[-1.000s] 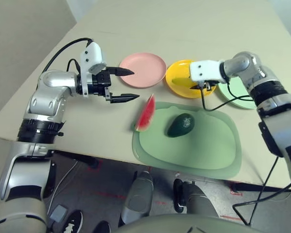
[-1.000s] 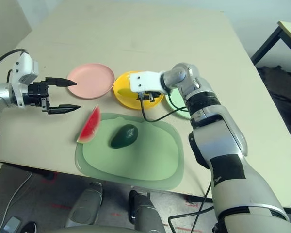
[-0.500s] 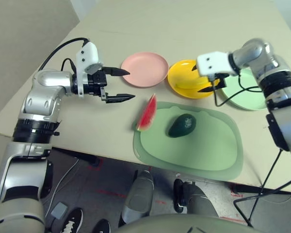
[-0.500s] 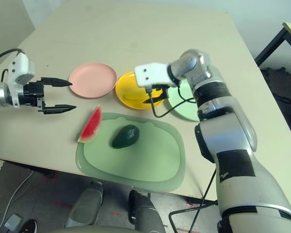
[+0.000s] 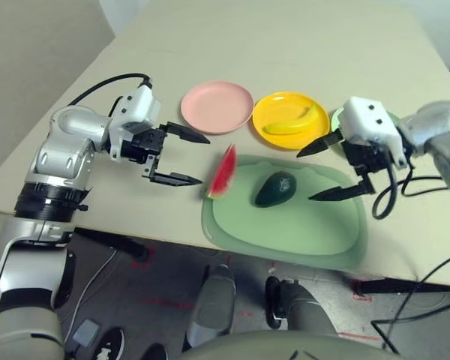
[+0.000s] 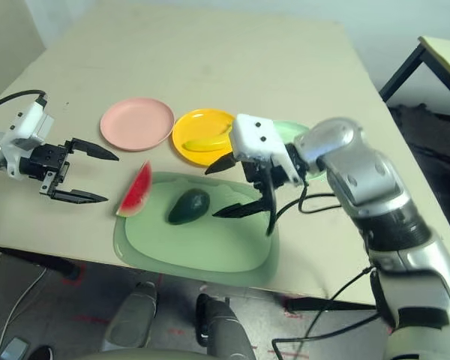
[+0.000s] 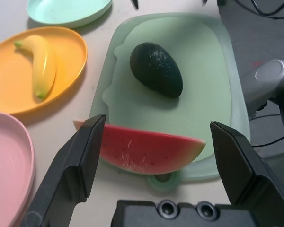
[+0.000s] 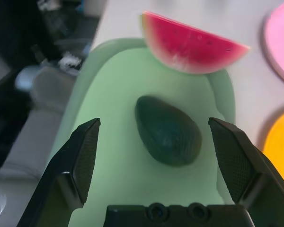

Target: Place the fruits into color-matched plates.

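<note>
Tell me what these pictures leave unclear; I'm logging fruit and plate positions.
- Mint green plate: mostly hidden behind the right gripper in the left eye view; cut off by the edge in the left wrist view.
- Pink plate: cut off by the edge in both wrist views.

this looks like a robotics lab or test room, not a home. a plain beige table (image 5: 285, 45) stands on a bare grey floor (image 5: 135, 300) marked with faint red lines, and loose black cables (image 5: 97, 281) trail across the floor under the near edge. toy fruit and plastic plates are laid out like a set exercise. to the far right the corner of a second table on black metal legs (image 6: 416, 56) shows beside a pale wall (image 6: 367, 22).
</note>
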